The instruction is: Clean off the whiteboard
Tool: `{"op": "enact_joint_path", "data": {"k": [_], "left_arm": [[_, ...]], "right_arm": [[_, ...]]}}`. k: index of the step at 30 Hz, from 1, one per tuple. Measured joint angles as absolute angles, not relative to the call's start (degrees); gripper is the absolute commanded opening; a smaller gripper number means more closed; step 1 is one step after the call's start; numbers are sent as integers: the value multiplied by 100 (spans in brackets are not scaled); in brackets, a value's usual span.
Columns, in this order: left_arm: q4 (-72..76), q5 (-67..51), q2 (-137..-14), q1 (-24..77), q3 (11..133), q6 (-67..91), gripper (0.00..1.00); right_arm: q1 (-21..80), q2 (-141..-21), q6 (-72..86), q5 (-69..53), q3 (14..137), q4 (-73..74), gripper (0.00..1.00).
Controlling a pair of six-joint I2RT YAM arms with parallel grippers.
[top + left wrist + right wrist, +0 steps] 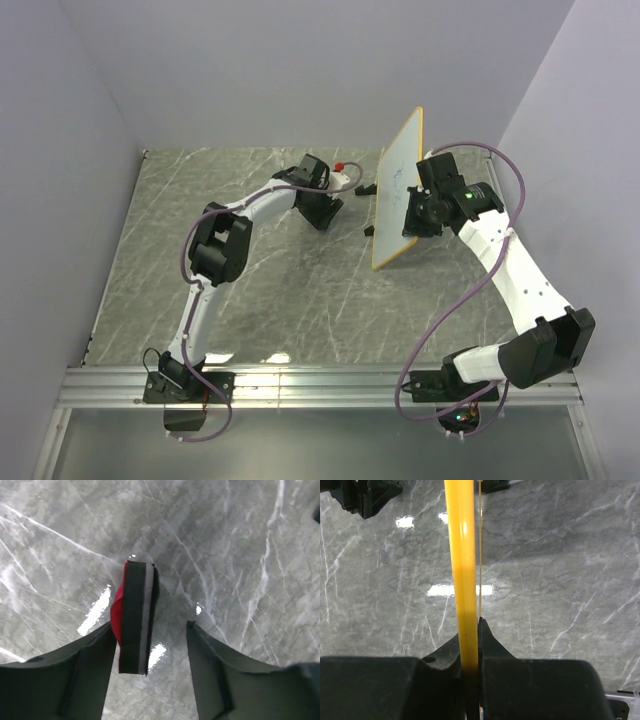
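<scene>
The whiteboard (393, 215), white with a yellow-orange rim and faint blue scribbles, stands tilted up on edge at the right of the table. My right gripper (413, 212) is shut on its right edge. In the right wrist view the yellow rim (461, 555) runs up from between the closed jaws of the right gripper (471, 630). The red and black eraser (134, 625) stands on edge on the table between the open jaws of my left gripper (150, 626), against the left finger (85, 675) and apart from the right one. In the top view the eraser (341, 166) is hidden under the left gripper (352, 180), just left of the board.
The grey marble table (280, 290) is boxed in by white walls at the back and both sides. A small dark piece (368, 232) lies near the board's lower left edge. A metal rail (320, 385) runs along the near edge by the arm bases.
</scene>
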State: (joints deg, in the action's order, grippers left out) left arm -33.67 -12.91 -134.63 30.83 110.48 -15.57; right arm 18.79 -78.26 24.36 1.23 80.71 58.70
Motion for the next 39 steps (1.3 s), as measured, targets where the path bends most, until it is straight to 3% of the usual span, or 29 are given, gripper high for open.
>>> {"op": "enact_joint_path", "data": {"k": [4, 6, 8, 16, 24, 31, 33, 34, 37, 39], "left_arm": [[-3350, -1118, -13511, 3096, 11118, -1529, 45], [-3341, -1031, -13561, 3096, 11194, -1470, 28], [-3326, -950, -13600, 3098, 11268, -1376, 0], [-3430, -75, -13598, 3330, 11343, -1048, 0], [-3715, 1378, -12623, 3627, 9994, -73, 0], [-4335, 1848, -12591, 3839, 10422, 676, 0], [-4528, 2108, -12613, 4082, 10554, 740, 4], [-4600, 2163, -12610, 4209, 10536, 792, 23], [-4622, 2080, -12497, 4534, 10051, 967, 56], [-4700, 1944, -12366, 4648, 9603, 1131, 61]], "right_arm": [[1872, -7887, 2427, 115, 8130, 5876, 0], [1870, -7948, 2427, 115, 8182, 5872, 0], [1872, -7988, 2418, 113, 8224, 5878, 0], [1872, -7999, 2414, 110, 8239, 5892, 0], [1870, -7915, 2440, 69, 8121, 5754, 0], [1826, -7787, 2569, -54, 7902, 5487, 0], [1822, -7730, 2569, -60, 7846, 5463, 0], [1822, -7686, 2571, -58, 7797, 5441, 0], [1822, -7524, 2578, -47, 7627, 5356, 0], [1822, -7400, 2591, -45, 7483, 5286, 0]]}}
